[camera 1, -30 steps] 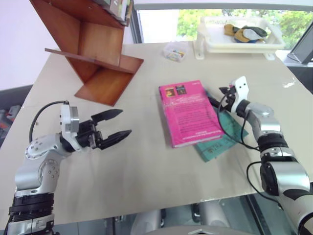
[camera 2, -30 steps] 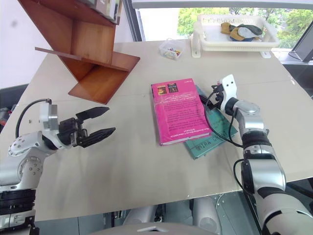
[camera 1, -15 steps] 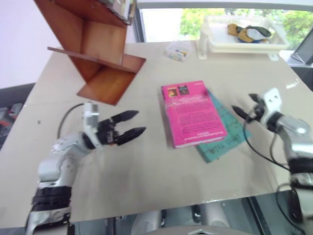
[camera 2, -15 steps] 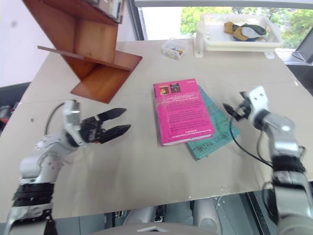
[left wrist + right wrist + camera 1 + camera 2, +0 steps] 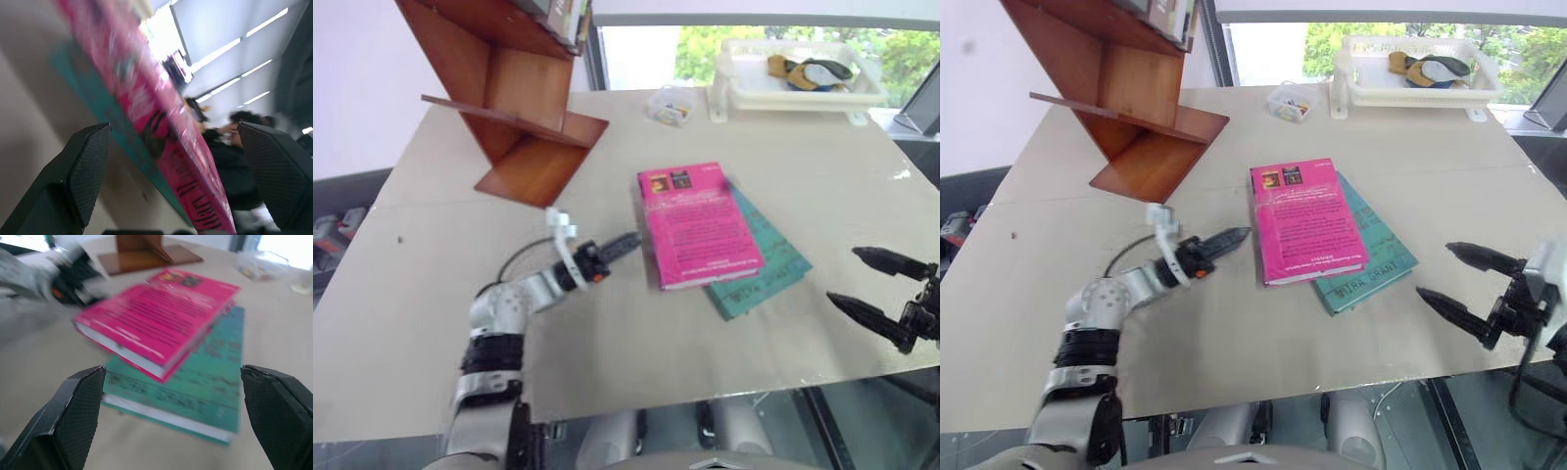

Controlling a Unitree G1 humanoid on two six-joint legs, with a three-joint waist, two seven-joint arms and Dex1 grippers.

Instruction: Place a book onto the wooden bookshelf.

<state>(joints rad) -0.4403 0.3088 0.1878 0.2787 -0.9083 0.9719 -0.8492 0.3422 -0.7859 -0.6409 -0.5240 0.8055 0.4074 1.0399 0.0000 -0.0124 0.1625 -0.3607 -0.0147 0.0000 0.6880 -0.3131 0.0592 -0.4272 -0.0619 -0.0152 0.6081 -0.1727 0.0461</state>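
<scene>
Two end effectors, both spread and holding nothing. Right end effector (image 5: pixel 1469 294) hangs at the near right tabletop (image 5: pixel 431 294) edge, well apart from the books. Left end effector (image 5: pixel 625 244) sits low, tips just beside the left edge of the pink book (image 5: pixel 697 225), not clearly touching. Pink book lies flat, centre tabletop, on top of the teal book (image 5: pixel 769 269). Wooden bookshelf (image 5: pixel 514 108) at far left, white tray (image 5: pixel 793 93) at far right. Risk: book lies flat on a second book, so a side approach may just push it or drag the teal one along.
</scene>
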